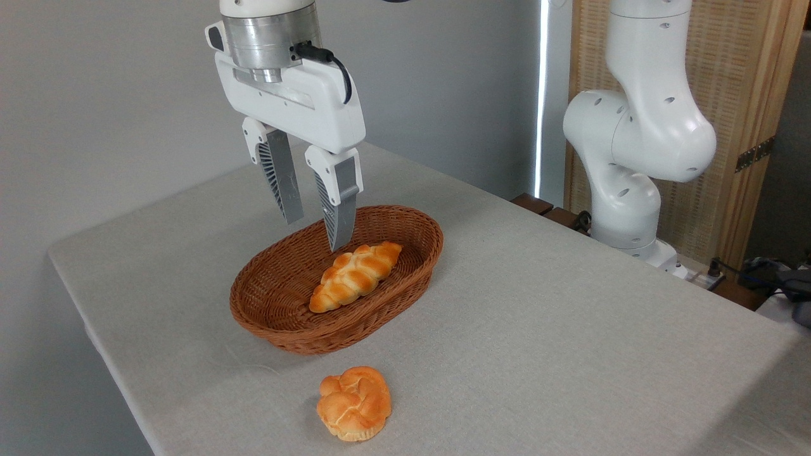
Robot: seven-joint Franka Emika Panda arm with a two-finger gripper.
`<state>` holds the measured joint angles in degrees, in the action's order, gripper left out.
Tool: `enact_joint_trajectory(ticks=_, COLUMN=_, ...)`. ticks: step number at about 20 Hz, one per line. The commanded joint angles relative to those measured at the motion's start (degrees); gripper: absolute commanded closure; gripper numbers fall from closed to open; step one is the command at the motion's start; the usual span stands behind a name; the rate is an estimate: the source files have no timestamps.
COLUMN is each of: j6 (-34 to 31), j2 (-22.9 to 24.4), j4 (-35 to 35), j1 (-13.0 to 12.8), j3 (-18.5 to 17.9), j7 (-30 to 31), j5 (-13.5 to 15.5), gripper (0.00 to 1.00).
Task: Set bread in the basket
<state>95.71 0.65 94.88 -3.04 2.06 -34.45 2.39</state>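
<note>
One bun point(354, 403) is what you want, lying on the surface point(570, 329) just in front of the basket point(272, 304), while your tool point(315, 234) hangs spread and empty over the basket's back, beside the braided loaf point(355, 276).

No readable text, labels or brand marks anywhere, as far as this view shows
</note>
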Motion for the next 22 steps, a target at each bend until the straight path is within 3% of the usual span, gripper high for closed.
enact_joint_trajectory(ticks=1, j6=-1.8, j2=0.3, j4=-1.0, j1=0.1, j3=-2.0, j7=-1.0, j5=5.3, gripper=0.0)
enact_joint_trajectory(ticks=15, j6=-1.4, j2=0.4, j4=-0.9, j1=0.1, j3=-2.0, j7=-0.5, j5=5.3, gripper=0.0)
enact_joint_trajectory(ticks=22, j6=7.3, j2=-1.4, j4=-0.5, j1=0.5, j3=-3.2, j7=-1.0, j5=4.5, gripper=0.0)
